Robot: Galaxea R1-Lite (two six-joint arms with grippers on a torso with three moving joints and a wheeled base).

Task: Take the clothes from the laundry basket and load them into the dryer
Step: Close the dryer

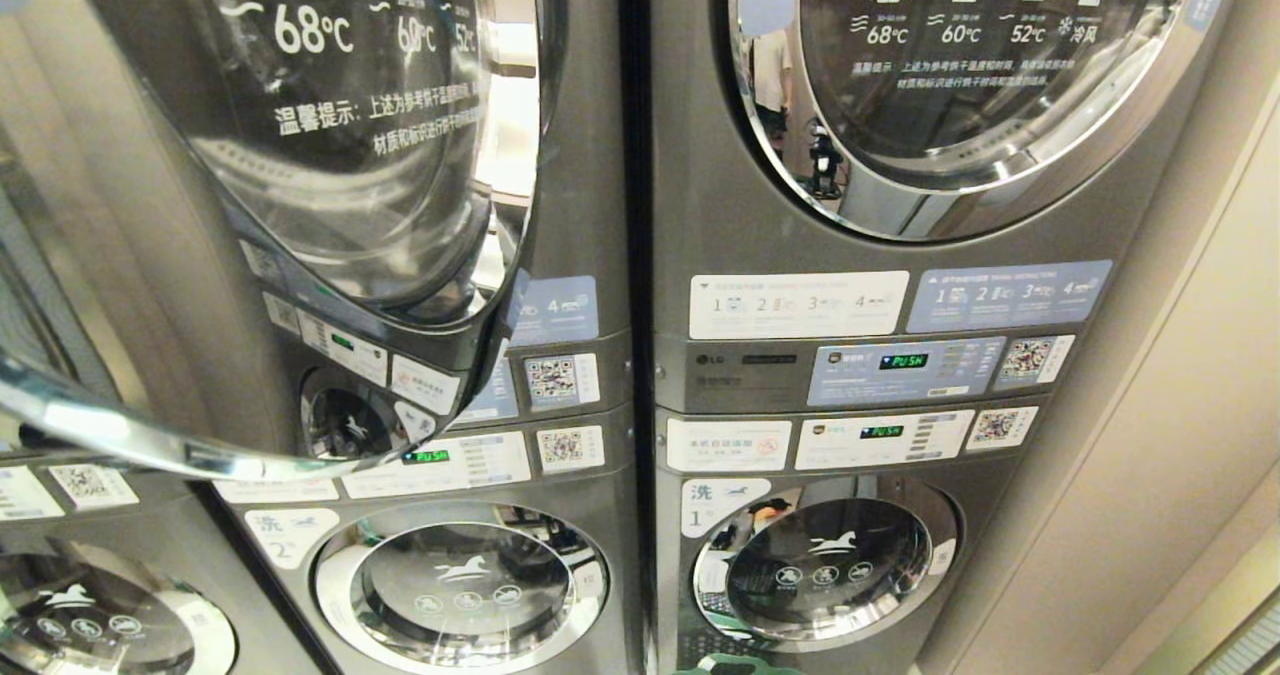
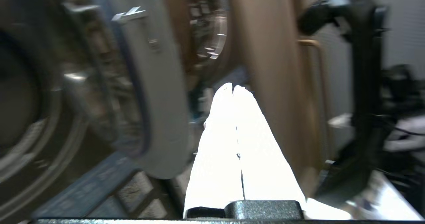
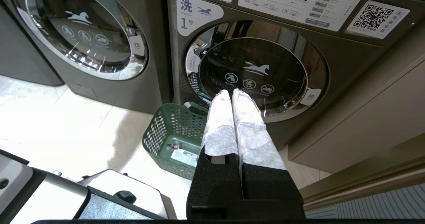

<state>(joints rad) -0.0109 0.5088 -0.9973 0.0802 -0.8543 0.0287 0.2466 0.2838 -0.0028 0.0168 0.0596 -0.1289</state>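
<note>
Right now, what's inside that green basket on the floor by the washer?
The green basket stands against the washer door. Its inside shows, with a white label and a small dark thing at the bottom. The shut right gripper hangs to the right of its opening, and I see no clothes inside.

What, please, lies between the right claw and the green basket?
Nothing: in the right wrist view the shut right claw hangs to the right of the basket with only air between.

The head camera is facing close up at the stacked machines, with an open dryer door [image 1: 330, 205] filling its left. The right wrist camera is looking down past its claw [image 3: 232, 94] at the basket [image 3: 172, 134] and washer 1 [image 3: 255, 74], shared with the head view. The left wrist view is blurring beside a door.
</note>
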